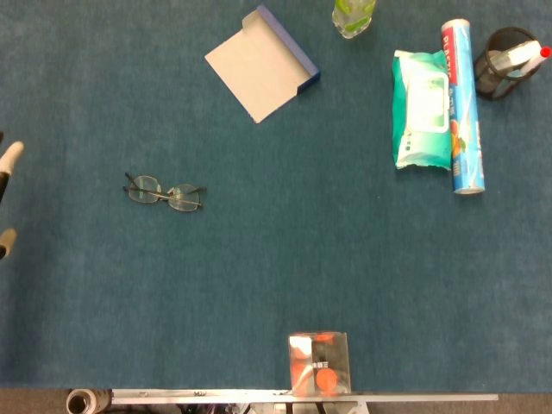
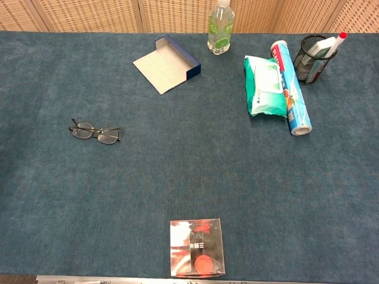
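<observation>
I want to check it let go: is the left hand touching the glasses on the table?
Apart. The head view shows bare blue cloth between the left hand at the frame's left edge and the glasses.

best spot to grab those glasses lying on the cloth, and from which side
Probably the bridge between the lenses of the glasses, pinched from straight above. They lie flat on the blue tablecloth with the temples folded, so nothing stands up to grip from the side. The left hand, barely showing at the head view's left edge, is nearest, so come in from the left.

Left hand (image 1: 7, 198) cut off at head view's left edge.
</observation>
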Action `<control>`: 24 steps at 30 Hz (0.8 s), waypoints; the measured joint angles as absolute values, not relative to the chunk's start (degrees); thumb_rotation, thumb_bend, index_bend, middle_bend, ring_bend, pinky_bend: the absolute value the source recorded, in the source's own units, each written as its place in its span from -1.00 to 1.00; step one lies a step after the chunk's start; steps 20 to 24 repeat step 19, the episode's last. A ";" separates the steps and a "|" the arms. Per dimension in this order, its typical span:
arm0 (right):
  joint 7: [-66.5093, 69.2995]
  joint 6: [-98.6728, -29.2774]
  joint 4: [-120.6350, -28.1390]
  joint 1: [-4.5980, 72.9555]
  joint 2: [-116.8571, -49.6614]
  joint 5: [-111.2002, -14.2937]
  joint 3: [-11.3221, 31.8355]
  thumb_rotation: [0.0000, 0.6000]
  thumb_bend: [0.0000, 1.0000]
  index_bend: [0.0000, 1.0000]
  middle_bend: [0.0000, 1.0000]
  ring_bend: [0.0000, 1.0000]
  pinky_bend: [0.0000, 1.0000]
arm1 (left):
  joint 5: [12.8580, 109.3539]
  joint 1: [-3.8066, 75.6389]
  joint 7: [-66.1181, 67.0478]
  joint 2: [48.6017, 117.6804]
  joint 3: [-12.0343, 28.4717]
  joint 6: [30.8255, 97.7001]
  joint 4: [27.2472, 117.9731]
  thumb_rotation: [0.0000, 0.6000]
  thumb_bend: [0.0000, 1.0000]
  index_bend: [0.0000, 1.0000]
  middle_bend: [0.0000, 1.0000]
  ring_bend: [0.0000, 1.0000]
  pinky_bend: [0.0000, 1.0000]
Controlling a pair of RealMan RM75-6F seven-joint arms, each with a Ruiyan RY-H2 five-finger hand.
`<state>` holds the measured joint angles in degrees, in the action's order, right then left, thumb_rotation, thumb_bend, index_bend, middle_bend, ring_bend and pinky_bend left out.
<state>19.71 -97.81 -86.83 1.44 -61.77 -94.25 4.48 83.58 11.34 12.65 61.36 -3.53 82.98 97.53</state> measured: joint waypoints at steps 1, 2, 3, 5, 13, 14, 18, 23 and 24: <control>19.47 -97.75 -86.85 1.52 -61.90 -94.26 4.52 1.00 -0.49 0.26 0.00 -0.24 -0.22 | 83.73 10.92 11.97 61.09 -3.72 83.22 97.71 1.00 -0.63 -0.99 -1.00 -1.00 -0.88; 19.31 -97.73 -86.83 1.59 -62.05 -94.30 4.54 1.00 -0.49 0.26 0.00 -0.24 -0.22 | 83.91 10.56 11.36 60.97 -3.83 83.46 97.77 1.00 -0.63 -0.99 -1.00 -1.00 -0.88; 19.18 -97.69 -86.79 1.66 -62.17 -94.36 4.55 1.00 -0.49 0.26 0.00 -0.24 -0.22 | 84.16 10.20 10.71 60.90 -3.92 83.78 97.75 1.00 -0.63 -0.99 -1.00 -1.00 -0.88; 18.98 -97.45 -86.73 1.77 -62.29 -94.42 4.49 1.00 -0.49 0.26 0.00 -0.24 -0.22 | 84.96 9.39 9.17 61.00 -3.98 84.87 97.35 1.00 -0.63 -0.98 -1.00 -1.00 -0.88; 18.36 -96.22 -86.78 2.27 -62.41 -94.05 4.37 1.00 -0.49 0.26 0.00 -0.24 -0.22 | 86.39 7.30 5.96 62.75 -2.79 87.66 93.96 1.00 -0.63 -0.98 -1.00 -1.00 -0.88; 18.38 -96.13 -86.76 2.32 -62.42 -93.99 4.38 1.00 -0.49 0.26 0.00 -0.24 -0.22 | 86.40 7.20 5.83 62.85 -2.66 87.74 93.79 1.00 -0.63 -0.98 -1.00 -1.00 -0.88; 18.49 -95.74 -86.74 2.52 -62.43 -93.95 4.34 1.00 -0.50 0.26 0.00 -0.24 -0.22 | 86.27 6.71 5.02 63.32 -1.86 88.06 93.03 1.00 -0.62 -0.98 -1.00 -1.00 -0.88; 18.49 -95.71 -86.78 2.57 -62.41 -94.09 4.29 1.00 -0.50 0.26 0.00 -0.24 -0.22 | 86.26 6.65 4.97 63.44 -1.75 88.07 92.84 1.00 -0.63 -0.98 -1.00 -1.00 -0.88; 18.49 -95.71 -86.78 2.57 -62.41 -94.09 4.29 1.00 -0.50 0.26 0.00 -0.24 -0.22 | 86.26 6.65 4.97 63.44 -1.75 88.07 92.84 1.00 -0.63 -0.98 -1.00 -1.00 -0.88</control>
